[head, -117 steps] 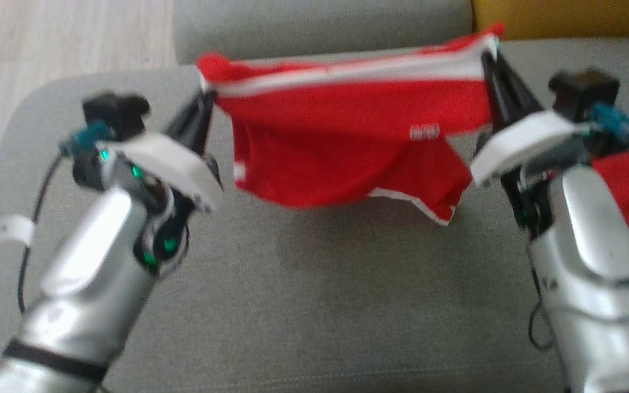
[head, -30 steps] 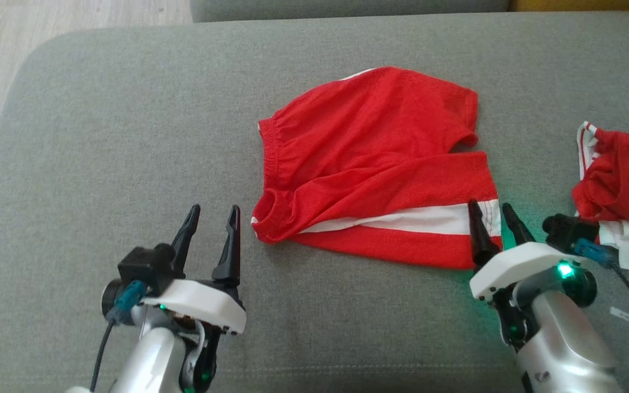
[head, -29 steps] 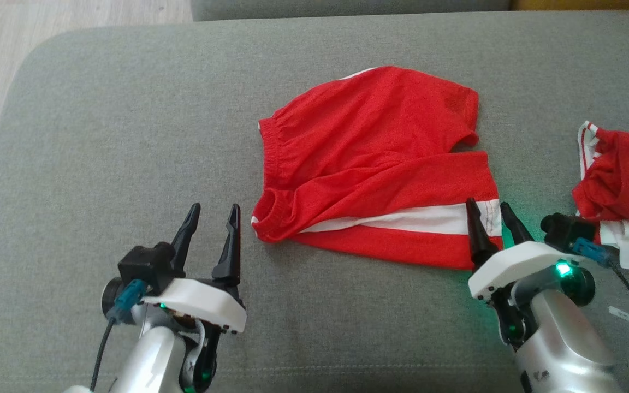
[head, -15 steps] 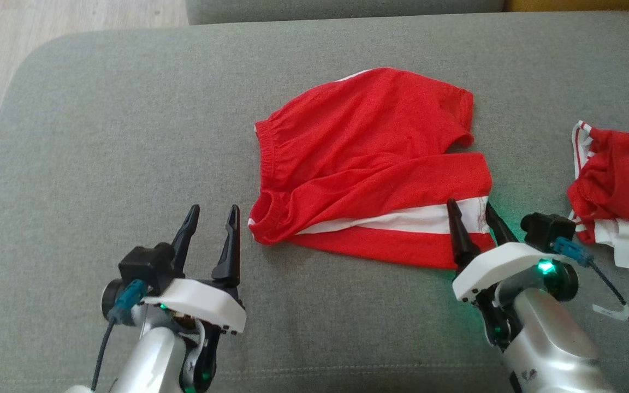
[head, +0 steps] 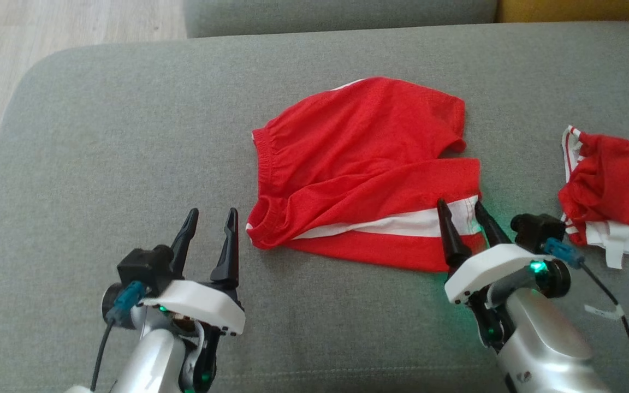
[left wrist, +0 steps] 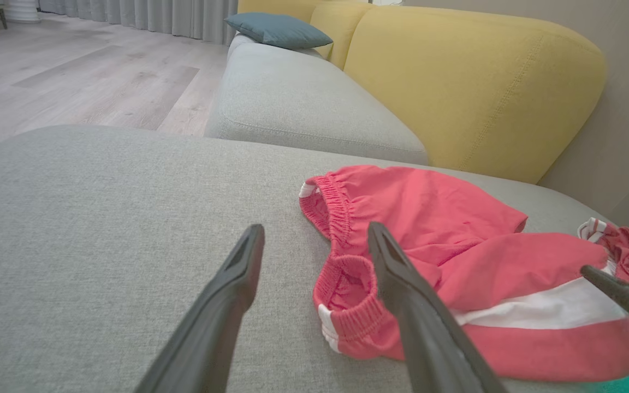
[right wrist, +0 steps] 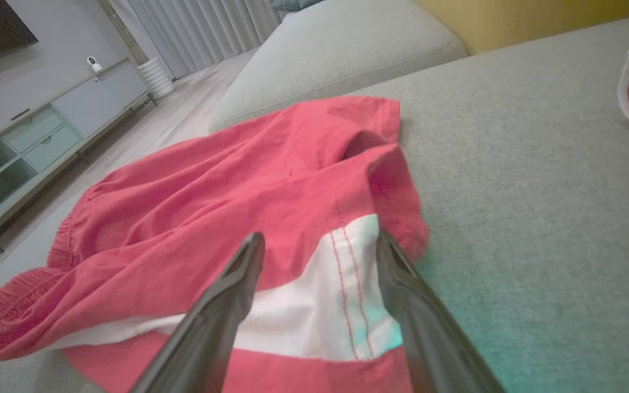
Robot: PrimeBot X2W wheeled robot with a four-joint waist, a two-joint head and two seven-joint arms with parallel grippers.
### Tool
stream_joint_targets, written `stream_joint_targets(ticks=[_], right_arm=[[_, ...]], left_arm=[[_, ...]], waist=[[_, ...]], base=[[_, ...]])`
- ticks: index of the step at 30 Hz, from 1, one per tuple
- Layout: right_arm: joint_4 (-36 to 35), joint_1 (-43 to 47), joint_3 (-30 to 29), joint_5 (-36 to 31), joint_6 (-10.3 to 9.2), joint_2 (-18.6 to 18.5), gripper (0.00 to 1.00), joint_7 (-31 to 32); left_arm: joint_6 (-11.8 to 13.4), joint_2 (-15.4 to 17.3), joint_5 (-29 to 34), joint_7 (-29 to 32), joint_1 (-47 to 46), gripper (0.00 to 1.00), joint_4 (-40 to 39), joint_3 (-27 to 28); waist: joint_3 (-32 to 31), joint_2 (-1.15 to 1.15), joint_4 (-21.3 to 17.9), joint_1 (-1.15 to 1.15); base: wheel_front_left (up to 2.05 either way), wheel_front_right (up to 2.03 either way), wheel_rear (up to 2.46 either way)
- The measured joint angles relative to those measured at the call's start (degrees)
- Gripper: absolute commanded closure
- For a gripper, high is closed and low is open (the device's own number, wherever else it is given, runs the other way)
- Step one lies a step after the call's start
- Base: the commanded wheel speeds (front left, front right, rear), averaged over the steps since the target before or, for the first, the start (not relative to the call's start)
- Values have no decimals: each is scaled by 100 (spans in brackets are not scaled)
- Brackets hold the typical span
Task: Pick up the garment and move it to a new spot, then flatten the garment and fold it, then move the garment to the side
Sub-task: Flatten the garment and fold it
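Observation:
Red shorts with a white stripe (head: 363, 169) lie folded and rumpled on the grey sofa cushion (head: 101, 136). My right gripper (head: 459, 210) is open, its fingers astride the white stripe at the shorts' near right hem (right wrist: 347, 273). My left gripper (head: 211, 218) is open over bare cushion, just left of the elastic waistband (left wrist: 347, 316). A right fingertip (left wrist: 620, 297) enters the left wrist view at the right edge.
A second red and white garment (head: 615, 185) lies bunched at the cushion's right edge. Another grey cushion (left wrist: 303, 109) and a yellow backrest (left wrist: 473, 82) stand behind. Wooden floor (head: 47, 27) runs past the cushion's left edge.
Both grippers have let go of the shorts, which now lie on the cushion. In the last second the right gripper has moved slightly left over the white stripe; the camera shifted slightly.

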Motion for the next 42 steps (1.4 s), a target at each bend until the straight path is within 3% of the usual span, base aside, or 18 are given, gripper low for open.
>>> stream_joint_targets(ticks=[13, 14, 15, 16, 26, 42], right_arm=[[-168, 40, -20, -46, 0, -1, 0, 77], [-168, 41, -11, -45, 0, -1, 25, 105], [-167, 44, -7, -45, 0, -1, 80, 115], [-168, 47, -1, -45, 0, -1, 100, 134], [-535, 580, 35, -36, 0, -1, 100, 328], [-2772, 2583, -276, -49, 0, 11, 100, 1883]], left_arm=[[29, 0, -1, 0, 16, 0, 2, 0], [40, 0, -1, 0, 16, 0, 3, 0], [43, 0, -2, 0, 16, 0, 9, 0], [43, 0, -23, 0, 16, 0, 18, 0], [44, 0, -84, 0, 136, 0, 89, 9], [44, 0, -175, 1, 371, 0, 107, -32]], waist=[[-59, 0, -39, 0], [-60, 0, -39, 0], [-64, 0, -39, 0], [-71, 0, -41, 0], [-330, 0, -130, 0], [-672, 0, -608, 0]], base=[[0, 0, 0], [0, 0, 0], [0, 0, 0], [0, 0, 0], [0, 0, 0], [0, 0, 0]])
